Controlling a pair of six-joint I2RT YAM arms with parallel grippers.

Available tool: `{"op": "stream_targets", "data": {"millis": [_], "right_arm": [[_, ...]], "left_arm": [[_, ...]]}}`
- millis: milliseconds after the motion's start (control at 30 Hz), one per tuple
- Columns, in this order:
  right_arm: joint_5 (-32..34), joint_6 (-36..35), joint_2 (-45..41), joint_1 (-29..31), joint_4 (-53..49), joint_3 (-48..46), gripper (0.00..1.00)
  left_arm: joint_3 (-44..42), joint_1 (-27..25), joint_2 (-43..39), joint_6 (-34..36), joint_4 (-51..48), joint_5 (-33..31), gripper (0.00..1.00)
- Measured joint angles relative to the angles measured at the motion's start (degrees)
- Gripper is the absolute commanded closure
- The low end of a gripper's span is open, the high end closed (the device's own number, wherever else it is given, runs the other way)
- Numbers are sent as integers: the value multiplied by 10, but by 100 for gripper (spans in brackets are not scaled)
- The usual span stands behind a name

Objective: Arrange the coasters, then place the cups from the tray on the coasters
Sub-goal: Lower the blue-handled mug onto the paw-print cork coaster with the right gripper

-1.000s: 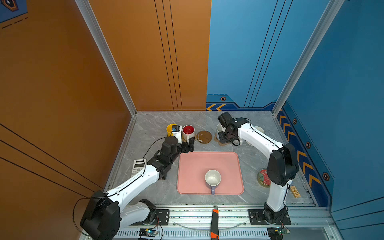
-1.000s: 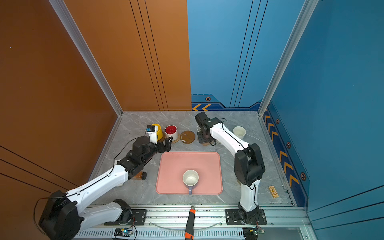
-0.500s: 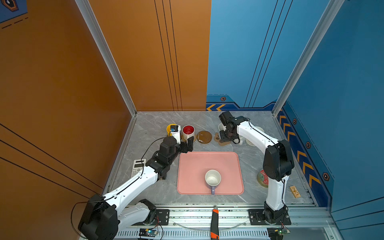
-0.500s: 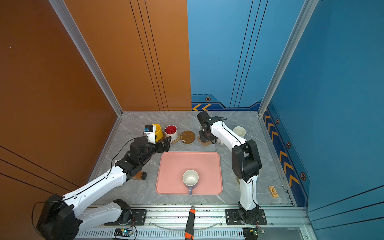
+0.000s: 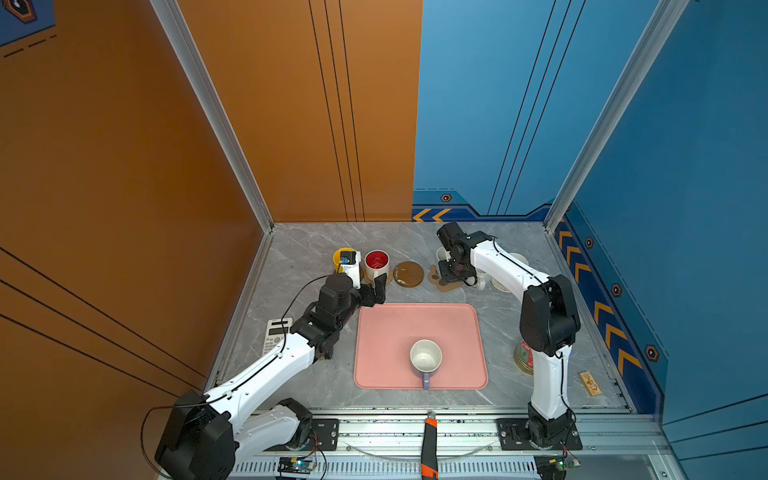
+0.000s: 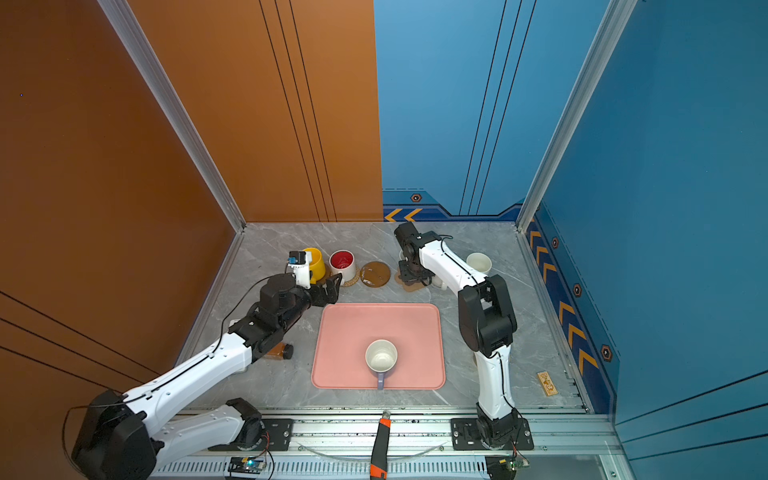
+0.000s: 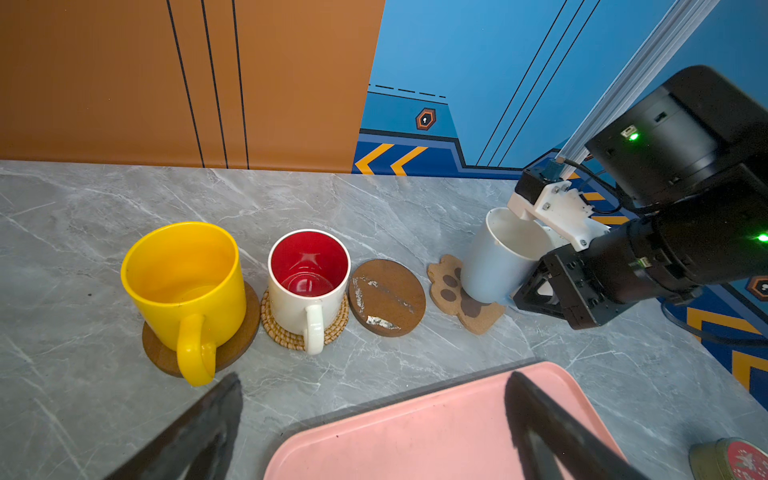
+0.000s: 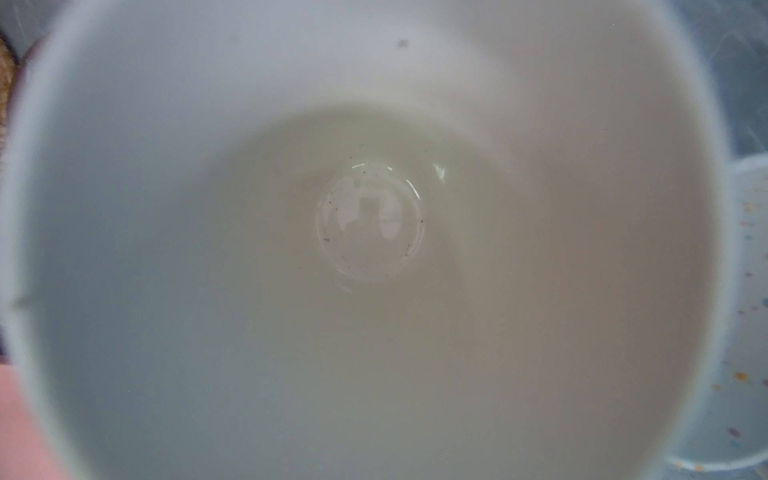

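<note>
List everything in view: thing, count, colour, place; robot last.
tray: 1, pink, centre
lilac mug: 1, lilac, on tray
yellow mug: 1, yellow, on brown disc
red-inside mug: 1, white, on rattan coaster
bare disc: 1, brown, back row
light blue mug: 1, blue, over paw coaster
cream mug: 1, cream, far right
speckled mug: 1, white, under right arm
tin: 1, red, right
calculator: 1, white, left
left tool: 1, black, open
right tool: 1, black, gripping light blue mug
</note>
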Motion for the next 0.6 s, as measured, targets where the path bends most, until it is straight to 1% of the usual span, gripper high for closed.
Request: {"op": "stream_targets", "data": {"millis": [400,600], "right_arm": [[0,0,12,-1,0,0,100],[0,0,33,-2,6,5,100]], "left_arm": [[0,0,0,0,0,0,2],[0,0,0,0,0,0,2]]}}
